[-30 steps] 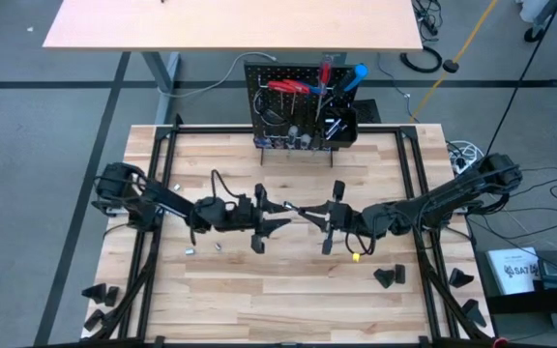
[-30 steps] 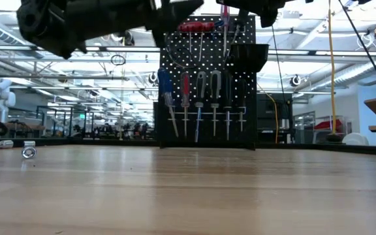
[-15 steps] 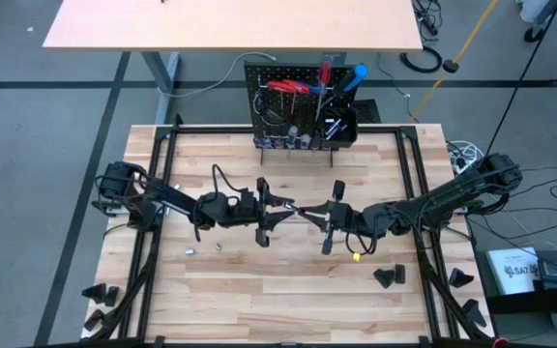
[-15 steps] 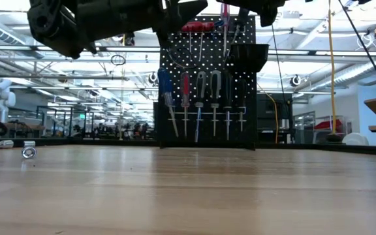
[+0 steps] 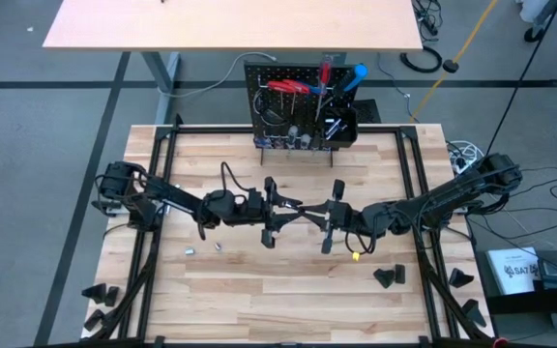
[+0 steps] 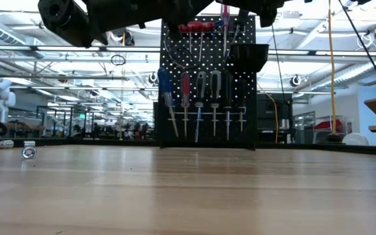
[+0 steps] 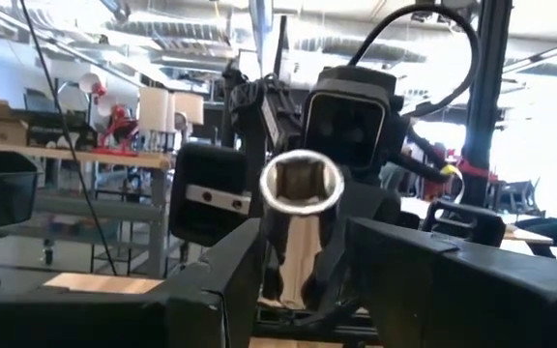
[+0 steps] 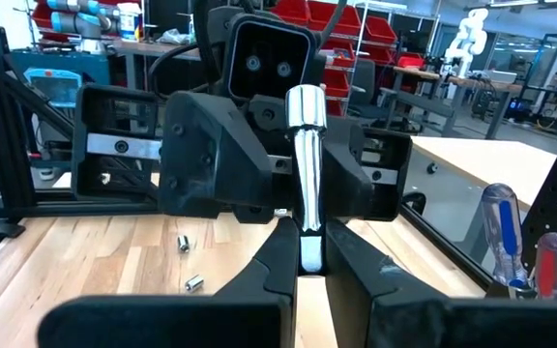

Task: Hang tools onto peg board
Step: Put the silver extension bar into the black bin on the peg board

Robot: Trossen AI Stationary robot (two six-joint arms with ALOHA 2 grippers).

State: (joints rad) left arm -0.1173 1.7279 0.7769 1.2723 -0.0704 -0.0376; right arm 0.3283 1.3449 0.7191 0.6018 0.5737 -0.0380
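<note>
A silver socket extension (image 8: 305, 174) is held in mid-air over the middle of the table (image 5: 288, 290), between the 2 claws, apparently for a handover. The right claw (image 8: 307, 253) is pinched on its lower end. The left claw (image 7: 298, 256) is set around the open socket end (image 7: 302, 184); it does not pinch yet. The peg board (image 5: 301, 106) stands well beyond both claws at the far edge, many tools (image 6: 201, 98) already hung. 2 small bits (image 5: 203, 247) lie on the table near the left claw.
</note>
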